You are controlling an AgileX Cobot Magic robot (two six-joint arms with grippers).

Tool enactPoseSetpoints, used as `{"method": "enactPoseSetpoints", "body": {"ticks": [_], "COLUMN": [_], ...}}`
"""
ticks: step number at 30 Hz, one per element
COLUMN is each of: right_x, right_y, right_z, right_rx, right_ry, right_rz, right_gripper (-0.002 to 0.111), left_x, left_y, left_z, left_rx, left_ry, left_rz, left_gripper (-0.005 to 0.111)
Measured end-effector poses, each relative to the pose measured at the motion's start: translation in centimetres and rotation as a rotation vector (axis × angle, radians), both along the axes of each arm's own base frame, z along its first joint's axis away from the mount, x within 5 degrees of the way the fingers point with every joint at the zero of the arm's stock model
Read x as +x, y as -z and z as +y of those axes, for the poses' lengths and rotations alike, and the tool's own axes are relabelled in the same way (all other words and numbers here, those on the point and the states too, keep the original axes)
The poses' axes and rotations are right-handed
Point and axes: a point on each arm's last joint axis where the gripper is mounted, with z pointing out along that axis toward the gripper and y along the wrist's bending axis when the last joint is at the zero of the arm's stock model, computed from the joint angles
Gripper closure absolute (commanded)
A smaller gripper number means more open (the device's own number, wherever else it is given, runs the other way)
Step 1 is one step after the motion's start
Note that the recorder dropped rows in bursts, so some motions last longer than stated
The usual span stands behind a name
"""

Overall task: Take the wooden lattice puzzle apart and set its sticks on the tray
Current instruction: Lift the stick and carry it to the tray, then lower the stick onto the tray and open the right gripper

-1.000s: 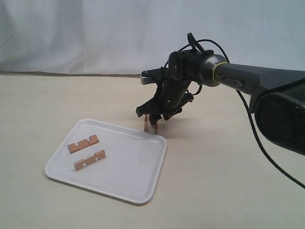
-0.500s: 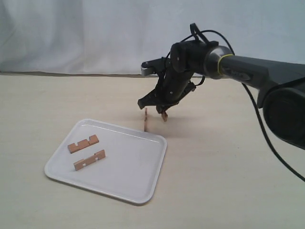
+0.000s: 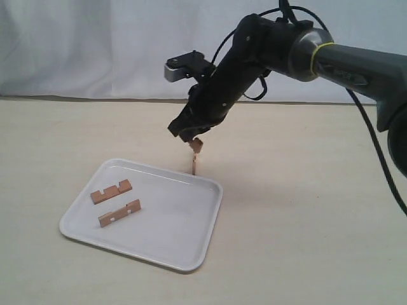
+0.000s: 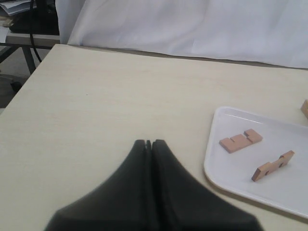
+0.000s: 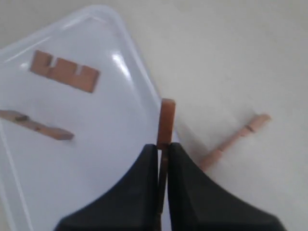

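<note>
My right gripper (image 3: 189, 136) (image 5: 162, 147) hangs above the far rim of the white tray (image 3: 172, 219) (image 5: 113, 125), shut on one reddish-brown stick (image 3: 197, 145) (image 5: 166, 126). Below it a single stick (image 3: 193, 164) (image 5: 234, 140) stands on edge on the table, just beyond the tray's rim. No assembled lattice shows. Two notched sticks (image 3: 111, 190) (image 3: 119, 213) lie in the left half of the tray; the left wrist view shows them too (image 4: 240, 140) (image 4: 272, 166). My left gripper (image 4: 148, 143) is shut on nothing, over bare table beside the tray (image 4: 214, 159), and out of the exterior view.
A white cloth backdrop (image 3: 95, 44) hangs behind the beige table (image 3: 305, 222). The right arm (image 3: 356, 63) and its cables reach in from the right. In the left wrist view, the table's edge and a dark frame (image 4: 29, 29) show at a far corner.
My right gripper has risen and swung left over the tray's far rim, carrying one stick. The other stick stays standing on the table.
</note>
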Motion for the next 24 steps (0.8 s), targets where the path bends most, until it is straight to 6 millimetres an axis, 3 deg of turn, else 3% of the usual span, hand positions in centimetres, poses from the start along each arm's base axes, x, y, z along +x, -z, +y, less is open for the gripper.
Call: {"method": "enactPoseSetpoints", "body": {"ticks": [11,19,24], "right_x": [-6.2,-10.0,-10.2], "right_y": [1.3,4.6,6.5], "right_z": [8.7,11.3,12.6], "right_rx": [-0.056,-0.293,-0.39], "right_ry": [-0.498,-0.772,-0.827], "right_rz": [0.081,0.082,-0.012], "right_gripper": [0.104,0.104,0.104], "left_x": [0.0,0.0,0.0], "left_y": [0.0,0.0,0.0], "left_z": [0.0,0.0,0.0], "left_rx": [0.0,0.0,0.0], "left_ry": [0.0,0.0,0.0], "left_rz": [0.0,0.0,0.0], "left_gripper": [0.107,0.107,0.107]}}
